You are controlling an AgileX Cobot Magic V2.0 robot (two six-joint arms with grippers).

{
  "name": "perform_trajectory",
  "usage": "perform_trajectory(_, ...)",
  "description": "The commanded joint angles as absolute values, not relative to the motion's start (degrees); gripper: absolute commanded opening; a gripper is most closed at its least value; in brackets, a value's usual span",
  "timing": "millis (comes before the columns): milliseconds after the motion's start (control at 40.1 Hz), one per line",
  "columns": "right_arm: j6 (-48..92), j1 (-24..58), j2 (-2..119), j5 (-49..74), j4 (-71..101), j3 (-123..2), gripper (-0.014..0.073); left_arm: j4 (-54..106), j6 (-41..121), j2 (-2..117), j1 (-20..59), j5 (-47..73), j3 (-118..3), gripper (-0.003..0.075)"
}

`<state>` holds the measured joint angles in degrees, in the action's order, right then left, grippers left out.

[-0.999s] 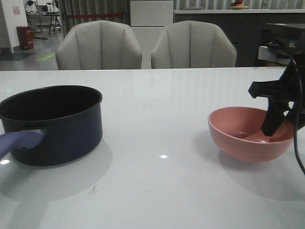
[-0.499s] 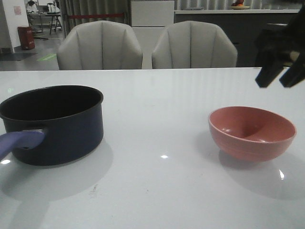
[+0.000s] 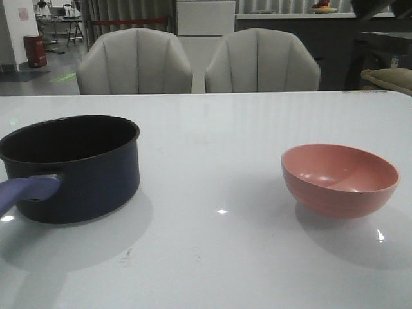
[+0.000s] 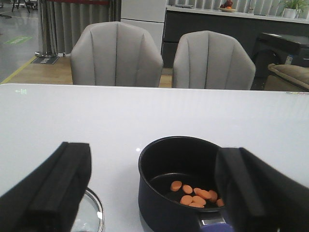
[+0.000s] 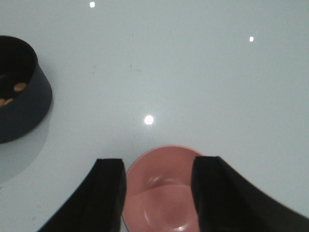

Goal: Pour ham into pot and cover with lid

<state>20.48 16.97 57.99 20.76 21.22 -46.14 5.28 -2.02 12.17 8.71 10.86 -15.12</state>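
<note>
The dark navy pot [image 3: 77, 170] with its bluish-purple handle [image 3: 26, 191] stands at the table's left. Several orange-pink ham slices [image 4: 195, 193] lie on its bottom, also seen in the right wrist view [image 5: 19, 87]. The glass lid [image 4: 94, 215] lies flat on the table beside the pot, mostly hidden by a finger; its knob is out of view. The pink bowl [image 3: 339, 179] stands empty at the right. My left gripper [image 4: 152, 162] is open and empty, hovering near the pot [image 4: 159, 203]. My right gripper [image 5: 158, 166] is open and empty, high above the bowl [image 5: 161, 193]. Only my right gripper's fingertips show in the front view.
Two grey chairs [image 3: 134, 61] [image 3: 261, 61] stand beyond the far edge of the white table [image 3: 219, 257]. A dark counter runs along the back wall. The pot [image 5: 21, 104] sits well apart from the bowl.
My right gripper has let go of the bowl's rim, risen and almost left the front view at the upper right. The bowl stays upright on the table. The pot has not moved.
</note>
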Motion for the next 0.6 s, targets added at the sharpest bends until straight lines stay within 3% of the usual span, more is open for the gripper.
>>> perform_trajectory(0,21.33,18.56,49.58,10.71,21.9,-42.33,0.0435,5.84,-2.04,12.51,8.91,5.98,-16.78,0.0563)
perform_trajectory(200,21.33,21.31,33.17,4.37,21.9,-30.93,0.0435,5.84,-2.04,12.51,8.91,5.98,-16.78,0.0563)
perform_trajectory(574,21.2,21.73,6.87,3.89,22.16,-12.69,0.0435,5.84,-2.04,12.51,8.91,5.98,-16.78,0.0563)
